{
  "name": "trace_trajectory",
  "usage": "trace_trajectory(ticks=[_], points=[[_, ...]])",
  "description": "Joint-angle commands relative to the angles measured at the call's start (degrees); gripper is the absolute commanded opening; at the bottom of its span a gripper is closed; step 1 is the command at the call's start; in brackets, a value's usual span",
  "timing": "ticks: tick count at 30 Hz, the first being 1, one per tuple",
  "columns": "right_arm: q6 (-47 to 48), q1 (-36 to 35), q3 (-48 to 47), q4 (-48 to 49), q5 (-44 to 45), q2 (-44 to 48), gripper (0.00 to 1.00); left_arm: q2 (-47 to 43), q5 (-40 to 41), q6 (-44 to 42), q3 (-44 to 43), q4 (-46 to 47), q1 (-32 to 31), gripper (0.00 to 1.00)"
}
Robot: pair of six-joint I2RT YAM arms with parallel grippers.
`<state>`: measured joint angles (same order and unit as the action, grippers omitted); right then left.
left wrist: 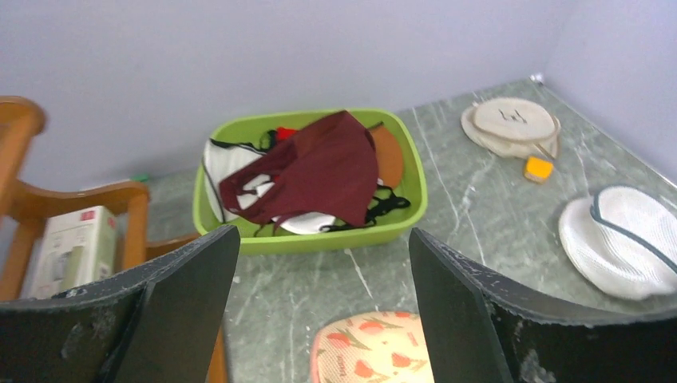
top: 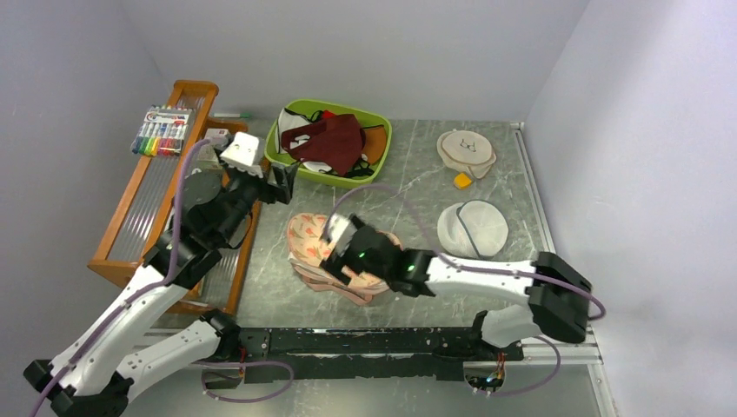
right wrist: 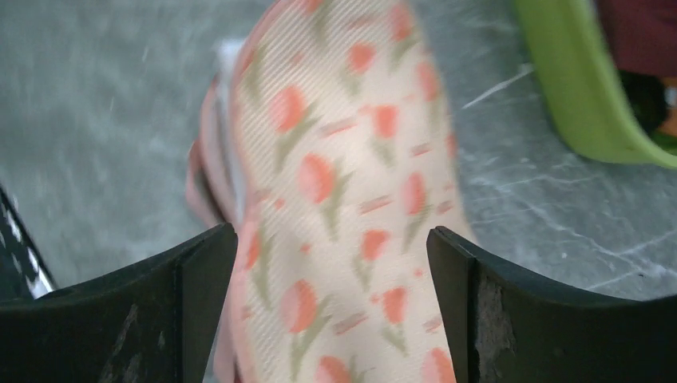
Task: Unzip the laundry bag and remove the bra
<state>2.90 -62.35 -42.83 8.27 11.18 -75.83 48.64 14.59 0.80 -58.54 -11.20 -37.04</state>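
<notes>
Top: right gripper [top: 335, 248] over laundry bag [top: 304, 233]; left gripper [top: 285, 184] raised beside green bin [top: 385, 139].
Left wrist: fingers spread, nothing held; bin ahead holds maroon garment [left wrist: 319, 167].
Right wrist: fingers spread, printed bag directly beneath.

We see our left arm [top: 130, 304] in white shells with black joints; a lilac cable [top: 178, 187] trails along it; a white camera block [top: 242, 152] caps the wrist; our right arm [top: 478, 274] shows the same white link, black housings and a small green light [top: 361, 254]; the left fingers [left wrist: 184, 307] and right fingers [right wrist: 523, 319] are matte black wedges, scuffed with pale flecks; a black base rail [top: 365, 341] joins both.
</notes>
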Motion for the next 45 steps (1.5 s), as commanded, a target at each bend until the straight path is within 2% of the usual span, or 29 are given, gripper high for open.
trace_trajectory(ticks=[1,11,22,26,31,36,40,43,45], points=[[10.2,-8.6,-4.7,-19.0,12.8,-6.8,0.9,-5.1,5.3,-2.3,1.8,6.2,1.5,0.89],[11.3,-15.8,-12.1,-27.4,21.9,-17.4,0.84,-5.0,2.5,-1.7,1.6,5.6,3.1,0.88],[8.4,-17.7,-12.5,-23.0,23.1,-19.6,0.81,-3.4,0.8,-1.1,1.4,5.1,3.3,0.88],[8.9,-17.7,-13.2,-23.1,25.6,-20.6,0.73,-3.0,0.8,-1.2,1.4,5.1,3.3,0.88],[9.6,-17.6,-13.0,-22.3,25.0,-19.2,0.5,-2.0,0.1,-1.1,1.1,4.7,3.3,0.88],[9.3,-17.6,-13.4,-22.6,25.4,-17.6,0.46,-1.7,-0.3,-1.1,1.1,4.6,3.3,0.88],[9.5,-17.4,-13.2,-22.3,27.1,-16.4,0.29,-1.5,-0.4,-1.1,1.0,4.5,3.3,0.88],[9.4,-17.2,-13.0,-21.9,28.3,-15.2,0.28,-1.4,-0.5,-1.1,1.0,4.4,3.3,0.88],[9.4,-16.7,-12.4,-20.9,29.5,-14.3,0.35,-1.6,-0.7,-1.1,1.0,4.5,3.3,0.88]])
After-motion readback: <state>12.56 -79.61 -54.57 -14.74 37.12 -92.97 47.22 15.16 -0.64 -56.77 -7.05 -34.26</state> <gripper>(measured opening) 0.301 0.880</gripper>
